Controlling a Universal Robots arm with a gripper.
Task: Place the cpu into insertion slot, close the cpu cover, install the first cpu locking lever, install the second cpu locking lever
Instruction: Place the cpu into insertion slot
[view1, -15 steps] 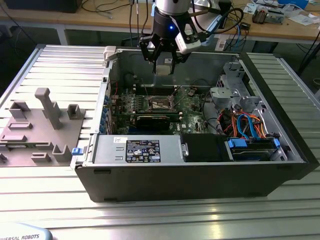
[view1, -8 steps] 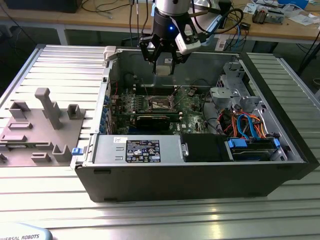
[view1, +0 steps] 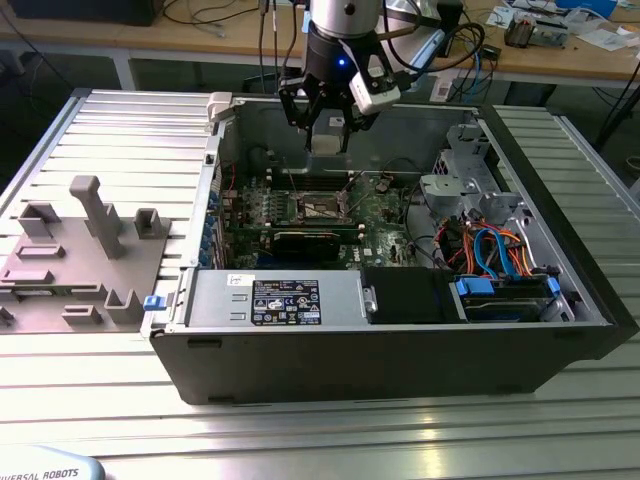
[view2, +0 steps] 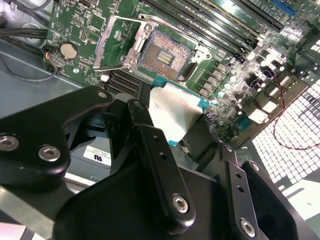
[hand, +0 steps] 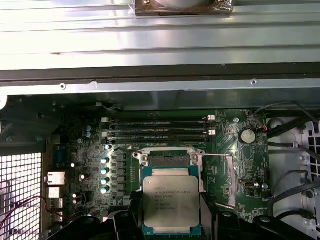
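My gripper (view1: 328, 128) hangs over the open computer case, shut on the cpu (view1: 328, 138), a flat square chip with a silver-grey top. In both wrist views the cpu (view2: 175, 112) (hand: 171, 202) sits between the black fingers (view2: 152, 145), above the green board and apart from it. The insertion slot (view2: 162, 57) (view1: 322, 207) lies bare below, with a dark gold-tinged centre. The cpu cover (view2: 116, 44) is swung open beside the socket. Thin wire levers (view1: 350, 187) stand raised at the socket's sides.
Long memory slots (hand: 157, 129) run beside the socket. A long black card (view1: 300, 240), a power supply box (view1: 290, 300), a drive cage (view1: 455, 180) and coloured cables (view1: 490, 245) crowd the case. A grey fixture (view1: 80, 240) stands at the exterior view's left.
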